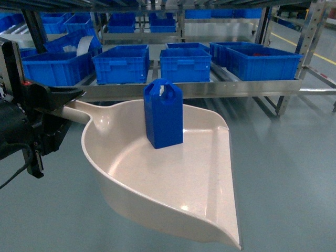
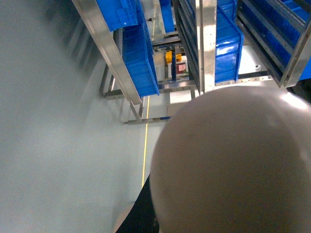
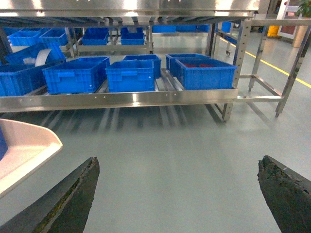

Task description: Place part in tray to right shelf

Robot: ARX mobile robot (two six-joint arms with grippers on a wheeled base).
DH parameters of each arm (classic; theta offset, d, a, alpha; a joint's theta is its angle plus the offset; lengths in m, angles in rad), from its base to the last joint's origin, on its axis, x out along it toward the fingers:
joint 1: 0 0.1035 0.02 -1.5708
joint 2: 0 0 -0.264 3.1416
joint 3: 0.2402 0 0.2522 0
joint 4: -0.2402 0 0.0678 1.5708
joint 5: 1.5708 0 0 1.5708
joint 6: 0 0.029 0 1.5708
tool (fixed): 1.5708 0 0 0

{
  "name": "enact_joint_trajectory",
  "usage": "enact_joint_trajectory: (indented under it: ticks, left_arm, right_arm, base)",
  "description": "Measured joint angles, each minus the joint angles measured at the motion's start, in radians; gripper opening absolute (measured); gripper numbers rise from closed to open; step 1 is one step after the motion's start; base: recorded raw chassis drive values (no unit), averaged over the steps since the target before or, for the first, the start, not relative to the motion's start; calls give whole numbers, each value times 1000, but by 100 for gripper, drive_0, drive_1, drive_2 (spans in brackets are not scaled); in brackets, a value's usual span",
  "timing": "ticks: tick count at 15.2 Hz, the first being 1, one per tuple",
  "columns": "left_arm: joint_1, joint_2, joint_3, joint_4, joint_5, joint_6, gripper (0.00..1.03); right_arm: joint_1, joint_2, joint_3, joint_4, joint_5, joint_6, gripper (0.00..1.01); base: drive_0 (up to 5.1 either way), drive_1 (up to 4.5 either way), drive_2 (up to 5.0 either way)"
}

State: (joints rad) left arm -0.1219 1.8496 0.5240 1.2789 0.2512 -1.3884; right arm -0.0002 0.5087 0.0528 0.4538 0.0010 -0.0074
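The left gripper (image 1: pixel 63 102) is seen clamped at frame left in head view w/ its black arm behind, while the right gripper (image 3: pixel 184 194) is held w/ jaws spread wide.

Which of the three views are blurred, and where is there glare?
Head view: sharp, soft highlights on the tray. Left wrist view: the tray's underside fills the lower right out of focus, floor at left smeared. Right wrist view: glare on the shelf rail, streaky floor beneath, end effector fingers dark.
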Motion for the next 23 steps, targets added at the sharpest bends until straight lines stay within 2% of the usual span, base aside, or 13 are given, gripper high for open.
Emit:
enact_joint_trajectory:
  ticks: [20,23]
  left_arm:
    - [0,-1,-2,0,1,1,15]
    - [0,-1,-2,-1,1,1,15]
  right_arm:
    - [0,0,0,-3,-1,0,98]
    - [0,0,0,-2,-1,0,98]
  base:
    - [0,0,0]
    - [45,478,-389]
